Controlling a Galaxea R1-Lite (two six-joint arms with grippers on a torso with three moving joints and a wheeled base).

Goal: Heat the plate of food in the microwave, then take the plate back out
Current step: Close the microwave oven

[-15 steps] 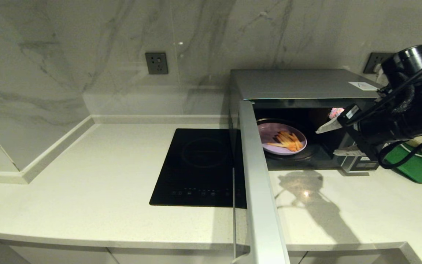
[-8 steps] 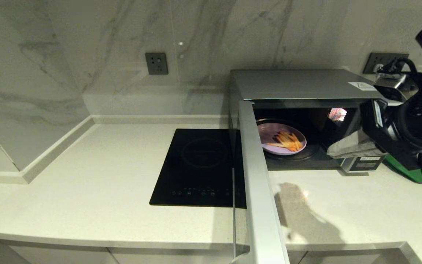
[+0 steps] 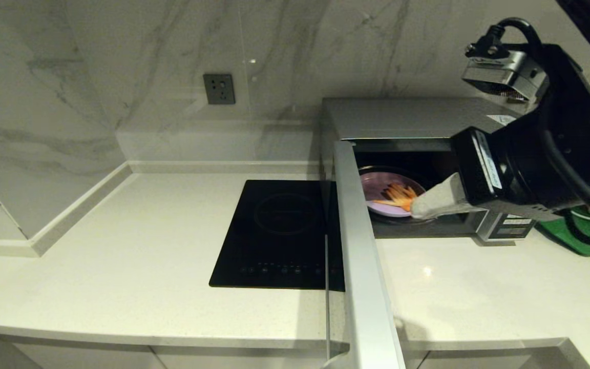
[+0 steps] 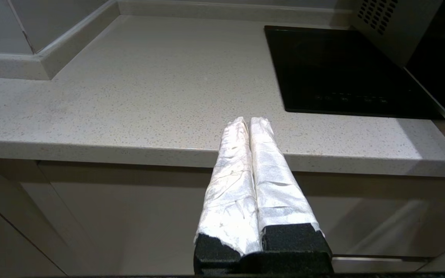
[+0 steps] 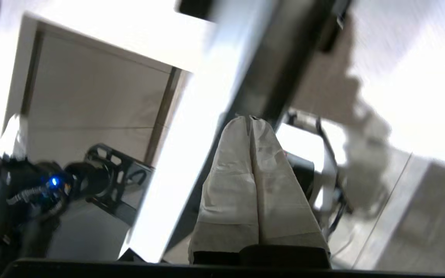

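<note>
Head view: plate of food (image 3: 384, 197) beside right tool (image 3: 418, 207)

Pale speckled stone countertop (image 3: 121, 246) with raised upstand at rear and left, meeting in a corner. Grey-veined marble wall panels (image 3: 95, 61) behind, glossy. Dark wall socket (image 3: 218, 88) set in rear wall. Flat black induction hob (image 3: 279, 233) inset flush in countertop, touch controls along front edge. Green tray (image 3: 589, 241) at far right. Light cabinet fronts (image 4: 129, 216) below counter edge.
</note>
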